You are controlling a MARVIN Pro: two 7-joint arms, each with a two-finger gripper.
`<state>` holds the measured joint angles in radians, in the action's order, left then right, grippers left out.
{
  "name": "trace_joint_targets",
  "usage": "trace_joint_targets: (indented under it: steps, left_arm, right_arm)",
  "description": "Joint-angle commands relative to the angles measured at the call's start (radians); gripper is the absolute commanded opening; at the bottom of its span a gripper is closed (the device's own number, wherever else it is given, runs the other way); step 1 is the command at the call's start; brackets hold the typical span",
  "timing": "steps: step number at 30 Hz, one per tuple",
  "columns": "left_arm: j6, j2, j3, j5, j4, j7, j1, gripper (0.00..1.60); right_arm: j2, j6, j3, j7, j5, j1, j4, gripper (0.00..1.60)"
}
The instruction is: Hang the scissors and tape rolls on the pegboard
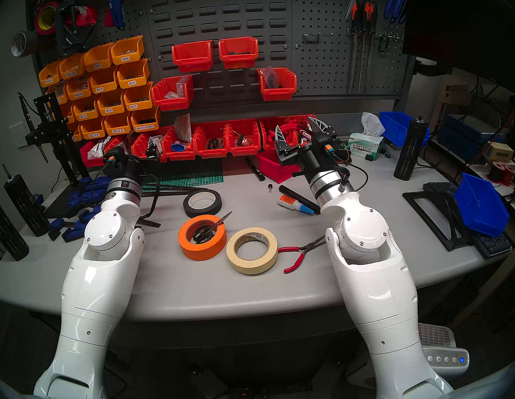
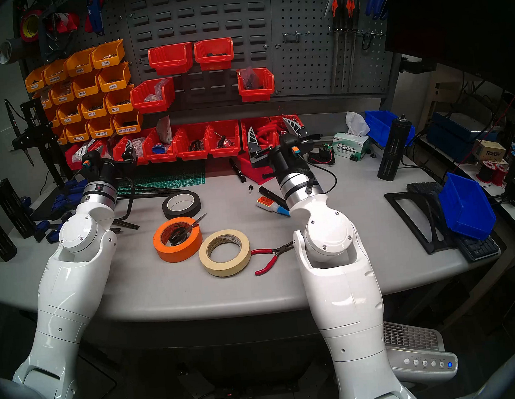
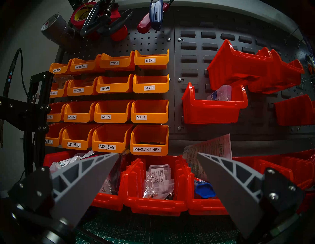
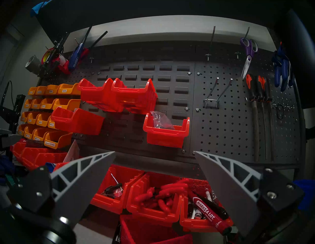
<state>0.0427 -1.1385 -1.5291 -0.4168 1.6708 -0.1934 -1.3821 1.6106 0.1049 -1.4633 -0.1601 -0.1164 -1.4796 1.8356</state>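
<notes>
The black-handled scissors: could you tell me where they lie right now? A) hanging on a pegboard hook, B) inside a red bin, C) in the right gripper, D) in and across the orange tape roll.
D: the scissors lie with their handles inside the orange tape roll, blades over its rim.

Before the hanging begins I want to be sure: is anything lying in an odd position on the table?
Yes. The black-handled scissors lie inside the orange tape roll, handles in its core and blades resting over its rim. The cream tape roll lies flat beside it, touching or almost touching.
</notes>
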Motion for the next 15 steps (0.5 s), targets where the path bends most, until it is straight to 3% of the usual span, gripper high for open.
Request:
trace_joint_targets:
  steps: [1,8,15]
  left_arm:
    - [0.010,0.001,-0.007,-0.001,0.027,0.000,0.028,1.60]
    - [0.010,0.001,-0.007,-0.001,0.027,0.000,0.028,1.60]
    - [0.009,0.001,-0.007,-0.001,0.027,0.000,0.028,1.60]
  right_arm:
    - [0.001,0.005,-0.001,-0.001,0.001,0.020,0.031,1.60]
    - [0.004,0.008,0.000,0.001,0.004,0.018,0.032,1.60]
    - [-0.005,-0.031,0.001,-0.041,0.057,0.020,0.056,1.60]
